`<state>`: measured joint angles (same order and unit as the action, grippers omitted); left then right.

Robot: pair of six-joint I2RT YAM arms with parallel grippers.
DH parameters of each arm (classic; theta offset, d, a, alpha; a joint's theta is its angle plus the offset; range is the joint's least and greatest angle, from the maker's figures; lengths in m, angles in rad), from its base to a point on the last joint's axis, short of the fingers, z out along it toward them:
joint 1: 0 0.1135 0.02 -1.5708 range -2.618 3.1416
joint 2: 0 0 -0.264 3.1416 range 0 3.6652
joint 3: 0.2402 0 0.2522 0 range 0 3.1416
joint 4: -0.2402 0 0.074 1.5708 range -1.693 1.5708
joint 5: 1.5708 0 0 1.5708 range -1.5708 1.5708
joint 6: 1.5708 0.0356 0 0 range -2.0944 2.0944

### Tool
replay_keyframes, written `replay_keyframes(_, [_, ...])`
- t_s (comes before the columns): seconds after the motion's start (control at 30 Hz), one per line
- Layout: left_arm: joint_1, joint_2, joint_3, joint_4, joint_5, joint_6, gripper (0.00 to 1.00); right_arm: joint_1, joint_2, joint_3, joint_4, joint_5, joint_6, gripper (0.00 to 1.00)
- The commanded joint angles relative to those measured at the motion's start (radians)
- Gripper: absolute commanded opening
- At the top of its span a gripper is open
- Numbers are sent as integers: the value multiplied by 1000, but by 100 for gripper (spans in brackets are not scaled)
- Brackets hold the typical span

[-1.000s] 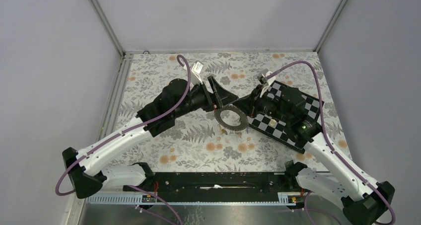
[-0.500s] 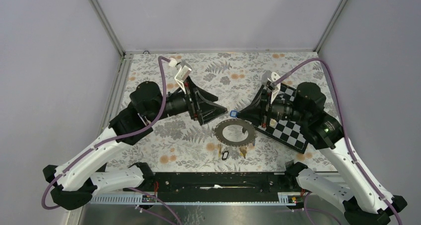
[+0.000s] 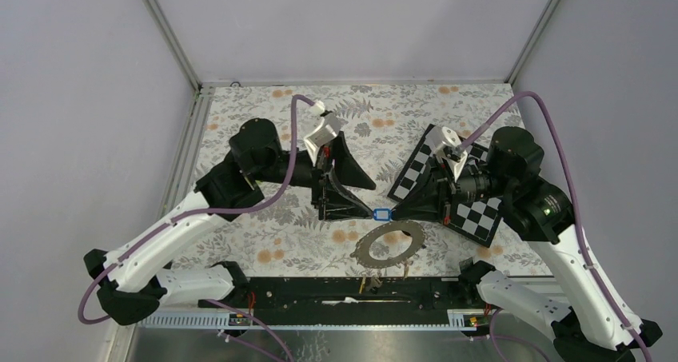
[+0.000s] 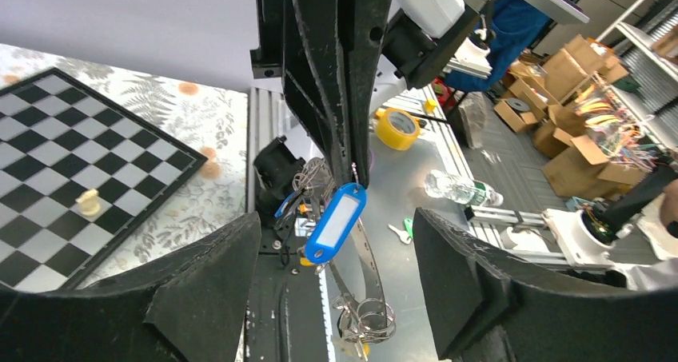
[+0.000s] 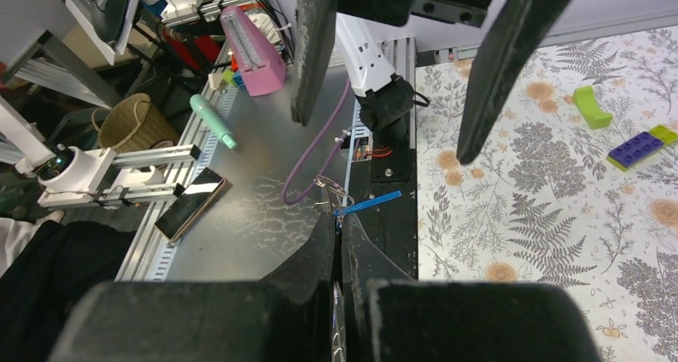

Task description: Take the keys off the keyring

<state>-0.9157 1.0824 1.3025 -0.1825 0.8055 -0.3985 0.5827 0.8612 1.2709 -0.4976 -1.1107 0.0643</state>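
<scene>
My right gripper (image 3: 395,212) is shut on the rim of the keyring (image 3: 412,240), a large flat grey ring that hangs tilted above the table's near edge. In the right wrist view the ring's thin edge runs between the shut jaws of the right gripper (image 5: 339,223). A blue tag (image 3: 381,215) sticks out at the grip, and small keys (image 3: 372,281) dangle below the ring. My left gripper (image 3: 372,200) faces the right one, open. From the left wrist, the left gripper (image 4: 337,224) stands on either side of the blue tag (image 4: 336,222) without touching it. The keys (image 4: 364,324) bunch at the ring's bottom.
A chessboard (image 3: 472,214) lies under the right arm, with a small pale piece (image 4: 86,202) on it. A green block (image 5: 592,106) and a purple-and-green block (image 5: 640,146) lie on the fern-print mat. The black front rail (image 3: 304,292) runs below the hanging ring.
The right gripper closed on the keyring, lifted it off the mat and carried it toward the near edge. The left gripper drew back, then swung in open around the blue tag.
</scene>
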Motion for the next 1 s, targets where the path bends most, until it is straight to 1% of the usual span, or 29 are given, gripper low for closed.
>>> replay_keyframes(0.0, [-6,27,26,94,99,-37,74,3,-2,42,2,-72,-5,0])
replay_keyframes(0.23, [-35,60,16,155,94,-74,73,4,1,23,50,-52,8,0])
replay_keyframes(0.33, [-58,73,17,152,72,-69,70,4,-3,14,62,-10,-3,0])
replay_keyframes(0.43, [-93,72,26,96,6,-30,69,3,-3,6,61,20,-22,0])
replay_keyframes(0.57, [-168,44,57,-13,-145,60,75,3,-4,10,45,-7,-30,0])
replay_keyframes(0.77, [-238,13,63,-50,-285,81,80,4,1,32,41,-80,1,0])
replay_keyframes(0.9, [-304,-25,67,-65,-395,74,95,3,-19,30,30,-74,49,0])
replay_keyframes(0.93, [-327,-38,64,-69,-436,73,98,3,-32,24,27,-59,58,0])
replay_keyframes(0.97, [-348,-49,64,-78,-479,73,99,4,-46,16,20,-41,65,0])
